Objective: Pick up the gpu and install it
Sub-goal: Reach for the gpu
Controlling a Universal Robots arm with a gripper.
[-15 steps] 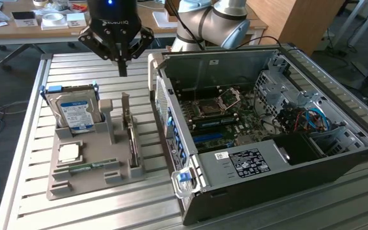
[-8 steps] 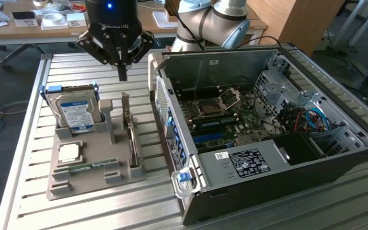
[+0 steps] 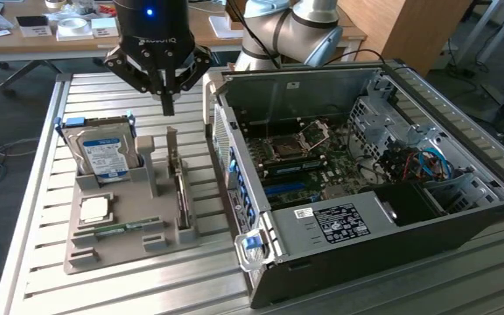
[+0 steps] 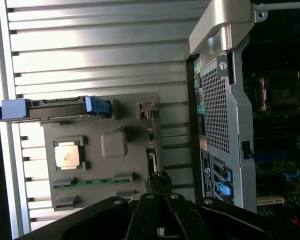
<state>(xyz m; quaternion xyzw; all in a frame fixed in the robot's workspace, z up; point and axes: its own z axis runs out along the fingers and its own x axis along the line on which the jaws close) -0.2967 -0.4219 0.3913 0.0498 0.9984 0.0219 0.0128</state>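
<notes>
exterior view, operator: my gripper hangs above the gpu, jaws pressed together, holding nothing. lowered like that, i reckon they'd strike the card's top edge.
observer: and the tray?
operator: gpu upright in its slot; hard drive, processor and memory stick alongside.
</notes>
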